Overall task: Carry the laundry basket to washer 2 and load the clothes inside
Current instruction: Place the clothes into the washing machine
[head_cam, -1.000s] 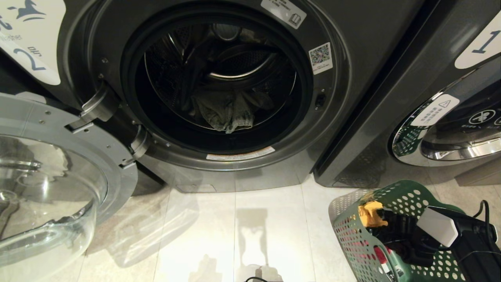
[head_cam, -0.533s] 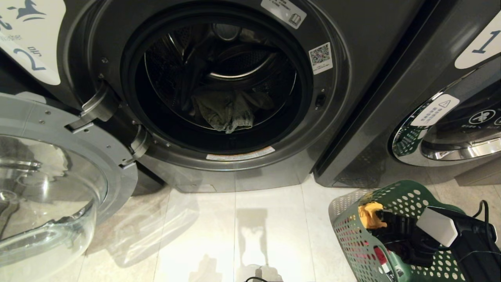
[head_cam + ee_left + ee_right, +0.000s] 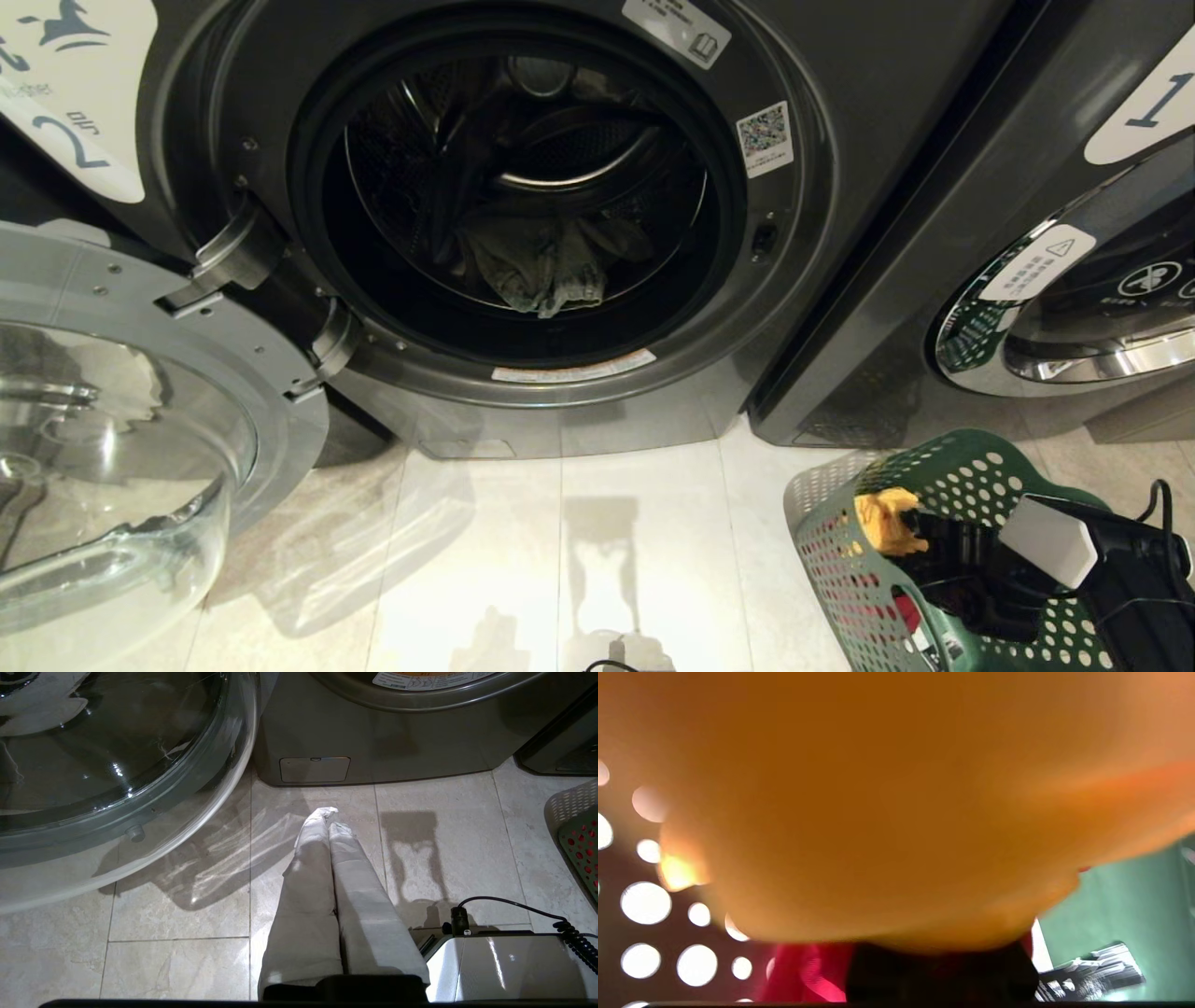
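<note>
Your right gripper sits down in the basket, and its jaws have just gone from wide to narrow. The yellow cloth lies pressed right against its wrist camera, with the red cloth just under the hand. You likely have the yellow one pinched. The jeans are already in washer 2, well ahead of the hand. Next: lift. Left gripper hangs closed and empty over the floor.
</note>
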{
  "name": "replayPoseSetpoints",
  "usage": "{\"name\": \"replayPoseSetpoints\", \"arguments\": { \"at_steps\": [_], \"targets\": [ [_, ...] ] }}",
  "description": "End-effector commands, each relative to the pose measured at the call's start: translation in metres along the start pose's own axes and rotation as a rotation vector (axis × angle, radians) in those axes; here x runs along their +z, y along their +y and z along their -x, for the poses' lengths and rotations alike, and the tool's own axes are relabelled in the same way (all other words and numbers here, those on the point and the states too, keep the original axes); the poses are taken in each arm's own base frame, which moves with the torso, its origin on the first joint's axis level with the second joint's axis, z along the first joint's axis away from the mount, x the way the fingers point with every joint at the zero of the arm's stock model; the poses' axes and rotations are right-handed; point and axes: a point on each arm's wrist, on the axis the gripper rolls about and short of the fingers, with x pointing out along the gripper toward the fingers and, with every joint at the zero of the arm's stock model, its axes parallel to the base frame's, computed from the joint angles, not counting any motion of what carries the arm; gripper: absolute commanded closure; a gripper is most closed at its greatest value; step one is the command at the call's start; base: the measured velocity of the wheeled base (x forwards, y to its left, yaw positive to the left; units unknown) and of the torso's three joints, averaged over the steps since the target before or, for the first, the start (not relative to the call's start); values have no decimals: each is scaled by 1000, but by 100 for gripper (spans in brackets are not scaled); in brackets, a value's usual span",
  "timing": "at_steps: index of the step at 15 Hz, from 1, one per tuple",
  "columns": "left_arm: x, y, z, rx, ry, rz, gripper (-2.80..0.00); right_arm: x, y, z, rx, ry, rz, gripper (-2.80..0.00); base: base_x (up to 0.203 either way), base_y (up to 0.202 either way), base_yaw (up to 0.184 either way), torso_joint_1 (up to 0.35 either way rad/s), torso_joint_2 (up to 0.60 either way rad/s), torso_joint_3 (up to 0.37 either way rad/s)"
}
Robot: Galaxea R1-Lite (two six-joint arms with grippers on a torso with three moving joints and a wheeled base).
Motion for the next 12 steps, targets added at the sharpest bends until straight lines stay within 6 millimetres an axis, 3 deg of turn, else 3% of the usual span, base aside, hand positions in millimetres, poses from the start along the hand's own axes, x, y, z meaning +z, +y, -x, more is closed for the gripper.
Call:
{"name": "replayPoseSetpoints", "arguments": {
  "at_steps": [1,5,12],
  "targets": [
    [0,0,0,0,2,0,0,1,-11,5,-23,-6,-11,0,0,0,0,0,0,0],
    [0,0,0,0,2,0,0,8,-15,16,-50,-6,-24,0,0,0,0,0,0,0],
    [0,0,0,0,2,0,0,60,15,96,-30,-1,-14,0,0,0,0,0,0,0]
  ]
}}
